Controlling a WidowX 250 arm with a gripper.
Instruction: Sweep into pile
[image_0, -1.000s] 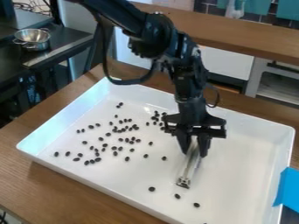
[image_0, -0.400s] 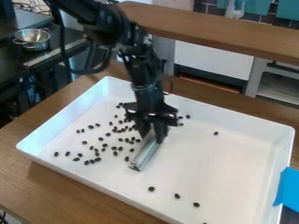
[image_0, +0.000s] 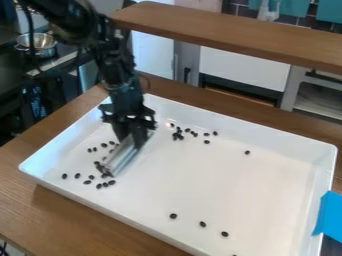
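The gripper (image_0: 131, 140) hangs over the left part of the white tray (image_0: 234, 200), shut on a long silvery sweeping tool (image_0: 125, 156). The tool stands tilted, its lower end down near the tray floor. Dark beans (image_0: 91, 177) lie at the left around its lower end, some bunched against it. Several more beans (image_0: 179, 133) form a loose cluster right of the gripper near the tray's back wall, with a single bean (image_0: 247, 152) farther right. A few beans (image_0: 202, 224) are spread near the front wall. Part of the floor behind the tool and gripper is hidden.
The tray rests on a brown wooden table (image_0: 67, 220), with blue tape (image_0: 329, 216) at its right edge. Behind runs a raised wooden shelf (image_0: 227, 37). A metal colander (image_0: 40, 44) stands on the dark counter at upper left.
The gripper and its tool have moved left across the tray from right of centre. Beans that lay mid-tray are no longer there, and several now lie bunched by the tool or near the back wall.
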